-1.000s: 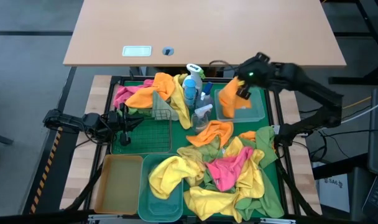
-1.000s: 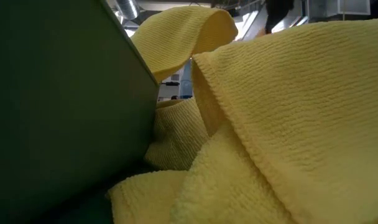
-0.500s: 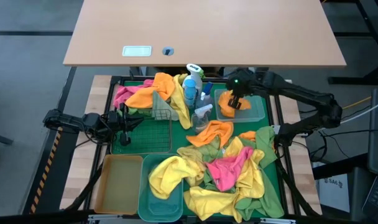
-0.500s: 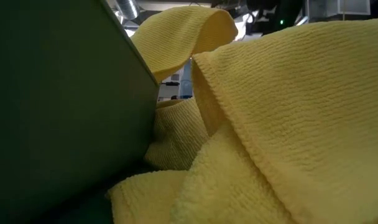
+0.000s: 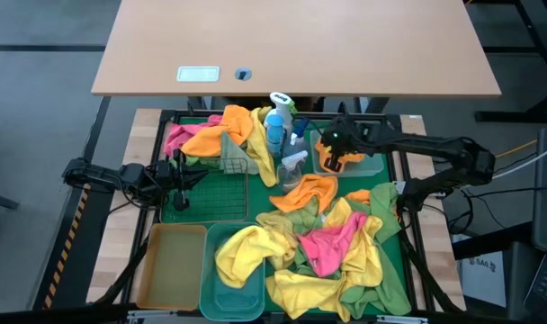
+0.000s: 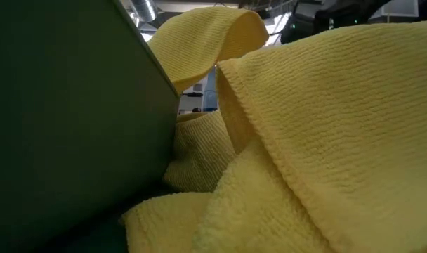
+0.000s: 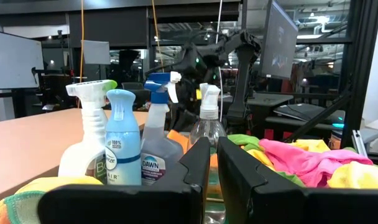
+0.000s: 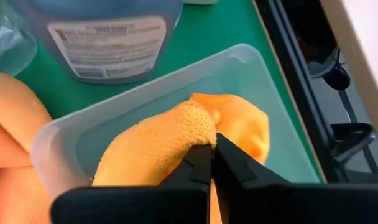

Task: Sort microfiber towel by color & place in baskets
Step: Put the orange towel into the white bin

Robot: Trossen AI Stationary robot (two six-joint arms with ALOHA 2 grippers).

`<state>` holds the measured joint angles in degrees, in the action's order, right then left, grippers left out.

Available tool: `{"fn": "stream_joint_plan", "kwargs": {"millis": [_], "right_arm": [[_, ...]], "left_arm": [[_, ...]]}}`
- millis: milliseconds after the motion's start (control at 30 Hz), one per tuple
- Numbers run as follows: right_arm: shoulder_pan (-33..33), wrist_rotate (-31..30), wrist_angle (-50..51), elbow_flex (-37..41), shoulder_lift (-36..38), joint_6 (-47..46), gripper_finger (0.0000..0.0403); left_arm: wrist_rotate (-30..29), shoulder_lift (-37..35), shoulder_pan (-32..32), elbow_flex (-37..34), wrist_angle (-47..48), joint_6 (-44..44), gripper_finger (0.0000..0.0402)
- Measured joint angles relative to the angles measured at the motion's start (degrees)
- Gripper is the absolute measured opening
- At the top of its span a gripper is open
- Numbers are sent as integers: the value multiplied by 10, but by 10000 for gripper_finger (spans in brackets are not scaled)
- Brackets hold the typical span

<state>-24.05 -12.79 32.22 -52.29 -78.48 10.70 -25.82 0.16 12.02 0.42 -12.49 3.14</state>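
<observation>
Overhead view, low view — towel-blocked, wrist close-ups

From my station, the left wrist view gave me the only legible print. The grey-blue spray bottle (image 7: 156, 149) carried a round label that read "DAWN". The light blue bottle (image 7: 122, 146) beside it showed "100%" with what looked like "AIR" beneath. The white spray bottle (image 7: 83, 146) bore partial green letters I could not make out. The label on the blue bottle (image 8: 108, 34) in the right wrist view was too blurred to read.
</observation>
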Motion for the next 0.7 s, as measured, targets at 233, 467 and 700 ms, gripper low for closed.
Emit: {"fn": "stream_joint_plan", "kwargs": {"millis": [233, 467, 700], "right_arm": [[0, 0, -41, 48, 0, -2, 3], [0, 4, -42, 51, 0, -3, 3], [0, 4, -35, 51, 0, -3, 63]], "left_arm": [[0, 0, 0, 0, 0, 0, 29], [0, 0, 0, 0, 0, 0, 29], [0, 0, 0, 0, 0, 0, 29]]}}
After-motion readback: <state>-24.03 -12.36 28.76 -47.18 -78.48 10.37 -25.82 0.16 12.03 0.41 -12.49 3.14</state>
